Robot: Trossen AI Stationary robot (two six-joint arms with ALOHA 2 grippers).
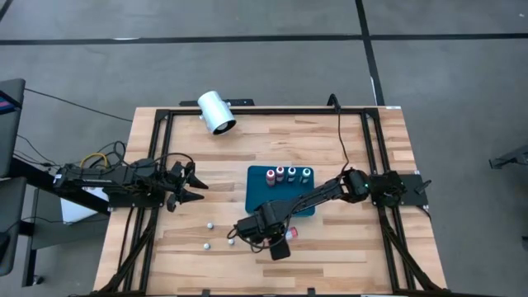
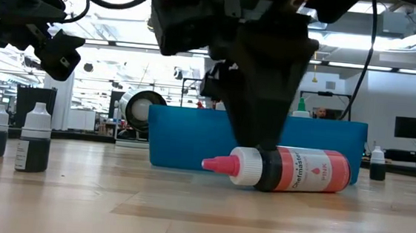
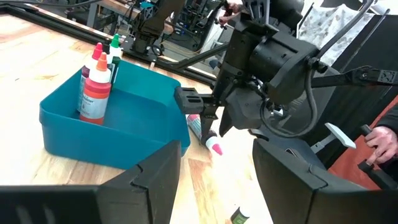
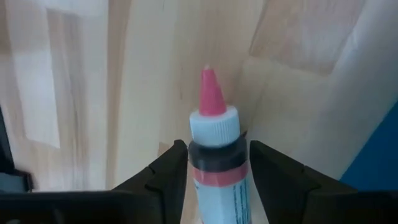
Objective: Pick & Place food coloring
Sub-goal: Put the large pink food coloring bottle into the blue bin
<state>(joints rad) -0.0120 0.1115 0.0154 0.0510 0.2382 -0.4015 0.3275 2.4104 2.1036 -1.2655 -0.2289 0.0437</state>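
On bottle: "Chefmaster", "PINK"

Right hand low over table (fingers parted), left hand raised, open

Black jointed arms, black cables

Four food coloring bottles stood upright in one blue tray. One pink-tipped bottle lay on the table between the right arm's jaws. Three small bottles and one white cylinder stood apart.
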